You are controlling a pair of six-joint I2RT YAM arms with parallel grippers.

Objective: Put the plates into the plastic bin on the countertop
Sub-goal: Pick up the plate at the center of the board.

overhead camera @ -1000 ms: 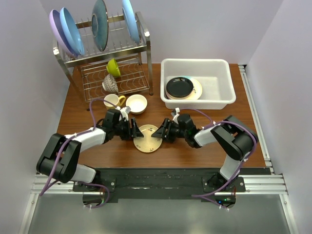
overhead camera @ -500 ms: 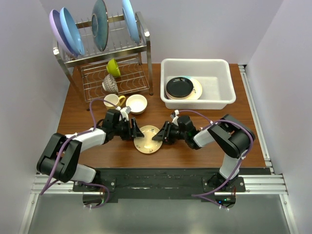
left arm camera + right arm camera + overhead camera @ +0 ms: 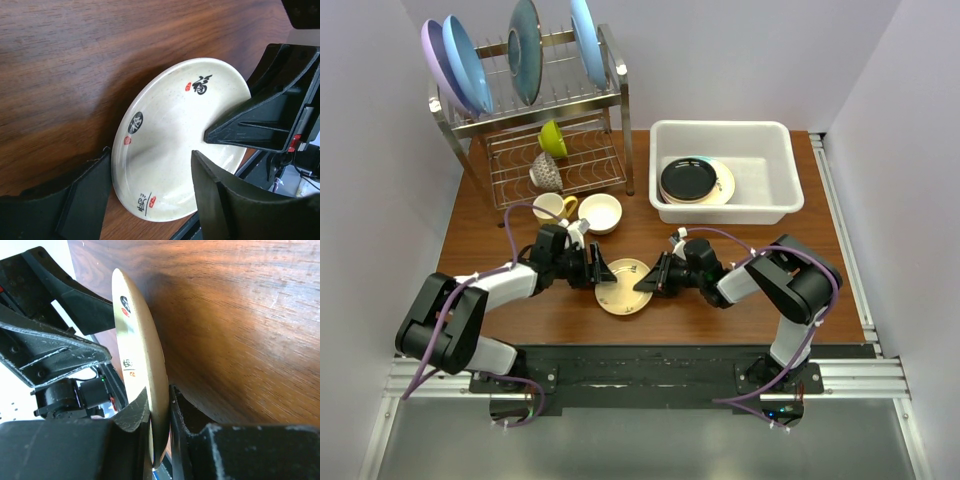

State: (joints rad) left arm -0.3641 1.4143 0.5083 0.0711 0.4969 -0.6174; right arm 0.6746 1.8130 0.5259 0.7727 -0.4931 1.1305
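Front and centre on the reddish-brown wood counter (image 3: 720,312), the small round cream ceramic plate (image 3: 623,287) sits tipped, right pincer (image 3: 648,283) pinching its rim, left pincer (image 3: 602,272) spread alongside; probably light, stiff, slick, chippable, so the rim's the hold.

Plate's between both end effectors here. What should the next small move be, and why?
Probably the right end effector lifts the small cream plate toward the plastic bin: its fingers pinch the tilted plate's rim, while the left end effector stands open, gripping nothing.
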